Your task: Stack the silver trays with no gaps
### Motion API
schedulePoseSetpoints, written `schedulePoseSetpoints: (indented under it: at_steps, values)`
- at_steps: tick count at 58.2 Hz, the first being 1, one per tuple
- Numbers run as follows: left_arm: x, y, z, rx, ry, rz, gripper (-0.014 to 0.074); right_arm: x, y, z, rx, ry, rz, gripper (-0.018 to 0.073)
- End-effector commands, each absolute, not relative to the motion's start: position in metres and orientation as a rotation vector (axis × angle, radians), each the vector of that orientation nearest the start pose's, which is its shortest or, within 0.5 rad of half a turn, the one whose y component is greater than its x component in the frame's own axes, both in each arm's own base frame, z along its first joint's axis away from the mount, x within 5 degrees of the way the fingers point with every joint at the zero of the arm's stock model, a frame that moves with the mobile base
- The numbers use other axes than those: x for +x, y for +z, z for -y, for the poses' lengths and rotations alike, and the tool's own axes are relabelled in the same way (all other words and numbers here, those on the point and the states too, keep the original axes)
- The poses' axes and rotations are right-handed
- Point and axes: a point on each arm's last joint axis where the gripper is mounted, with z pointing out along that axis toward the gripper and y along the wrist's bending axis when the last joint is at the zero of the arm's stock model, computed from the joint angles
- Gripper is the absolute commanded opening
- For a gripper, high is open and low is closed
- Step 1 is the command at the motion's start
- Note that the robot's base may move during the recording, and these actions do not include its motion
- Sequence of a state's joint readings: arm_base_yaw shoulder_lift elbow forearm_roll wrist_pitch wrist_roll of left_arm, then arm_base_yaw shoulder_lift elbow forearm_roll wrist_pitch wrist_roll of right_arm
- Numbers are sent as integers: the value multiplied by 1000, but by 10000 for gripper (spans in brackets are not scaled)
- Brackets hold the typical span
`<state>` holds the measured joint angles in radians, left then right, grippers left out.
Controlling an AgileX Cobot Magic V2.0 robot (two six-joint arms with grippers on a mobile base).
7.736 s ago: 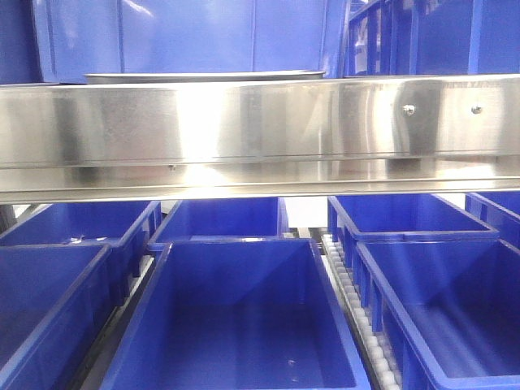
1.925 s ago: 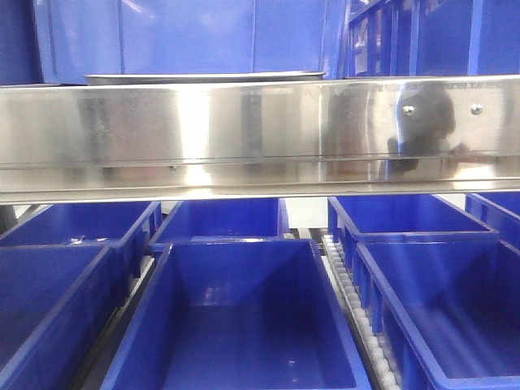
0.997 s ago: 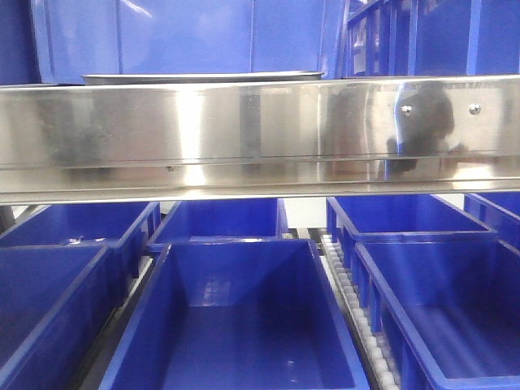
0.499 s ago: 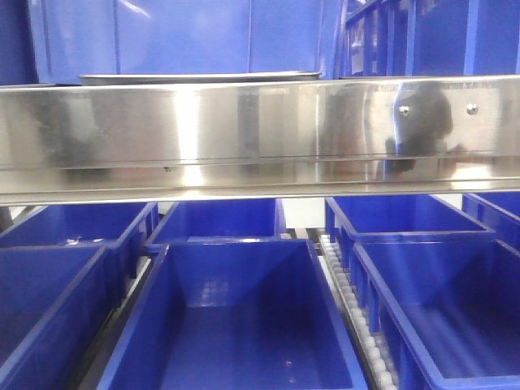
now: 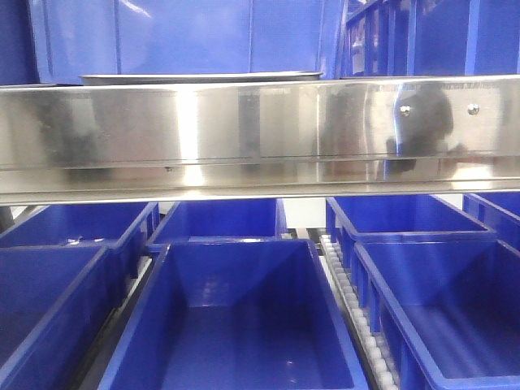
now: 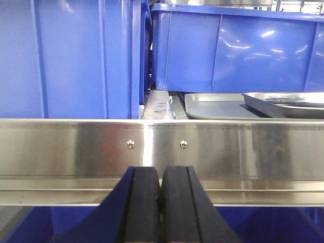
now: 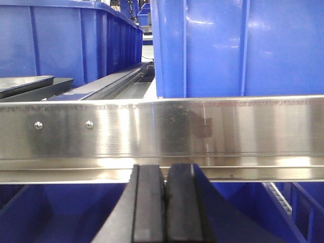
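Two silver trays lie on the upper shelf behind the steel rail. In the left wrist view one tray (image 6: 217,106) lies flat, and a second tray (image 6: 286,100) rests partly over its right side with its rim raised. The front view shows only a thin tray rim (image 5: 199,78) above the rail. A dark tray edge (image 7: 25,83) shows at the far left of the right wrist view. My left gripper (image 6: 161,174) is shut and empty, low in front of the rail. My right gripper (image 7: 166,172) is likewise shut and empty below the rail.
A long brushed-steel shelf rail (image 5: 260,130) crosses every view between the grippers and the trays. Tall blue bins (image 6: 233,45) stand on the shelf behind the trays. Open blue bins (image 5: 236,325) fill the lower level, with a white roller track (image 5: 357,317) between them.
A dark reflection has appeared on the rail's right part since the oldest frame. Over the last second the view has only shifted slightly; the trays have not moved.
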<state>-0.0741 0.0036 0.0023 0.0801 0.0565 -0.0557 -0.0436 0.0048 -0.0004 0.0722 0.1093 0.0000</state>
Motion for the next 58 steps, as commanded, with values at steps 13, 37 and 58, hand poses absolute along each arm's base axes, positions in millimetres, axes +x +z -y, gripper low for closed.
schedulePoseSetpoints:
  at_steps: [13,37,58]
  values:
    - [56,209,4,64,-56,-1526,-20,56,204,2,84,14,-1579,-79]
    - [56,210,4,65,-57,-1516,-20,56,204,2,84,14,-1579,-79]
    - [56,210,4,65,-57,-1516,-20,56,204,2,84,14,-1579,-79]
